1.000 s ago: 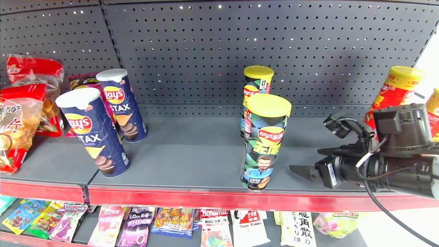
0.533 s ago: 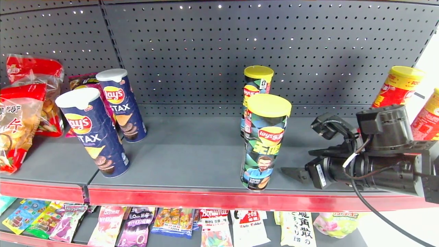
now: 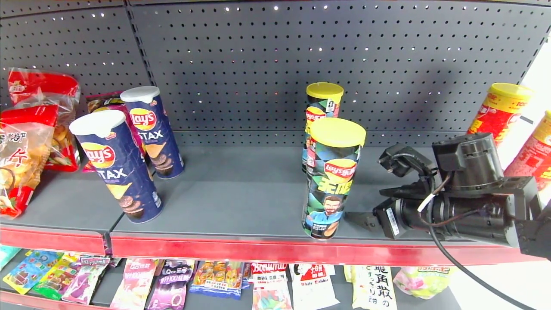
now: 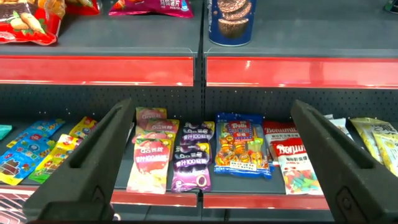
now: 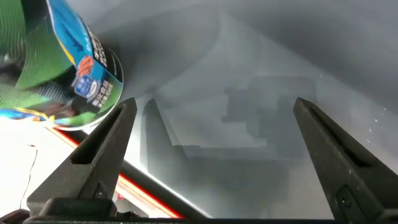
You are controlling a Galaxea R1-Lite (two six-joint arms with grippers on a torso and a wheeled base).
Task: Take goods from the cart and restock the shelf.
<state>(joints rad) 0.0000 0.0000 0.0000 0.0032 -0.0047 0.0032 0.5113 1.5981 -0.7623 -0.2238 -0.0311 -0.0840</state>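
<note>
Left gripper was spread wide and empty, facing snack packets on the lower tier. On the shelf, a blue chip canister stood at left and a yellow-lidded chip canister at centre. Right gripper, lower right, gaped wide, empty, just beside the latter.

The shelf is matt grey with a glossy red front lip. Behind it the dark grey pegboard is dotted with neat rows of small holes. At far left are red and clear bags. Beside them stand navy blue tubes with white lids and red-and-yellow badges. The middle tubes have yellow lids over black, green and teal triangles. On the right are red tubes with yellow lids. The right hand is black. On the lower shelf lie purple, pink, blue and white packets.
</note>
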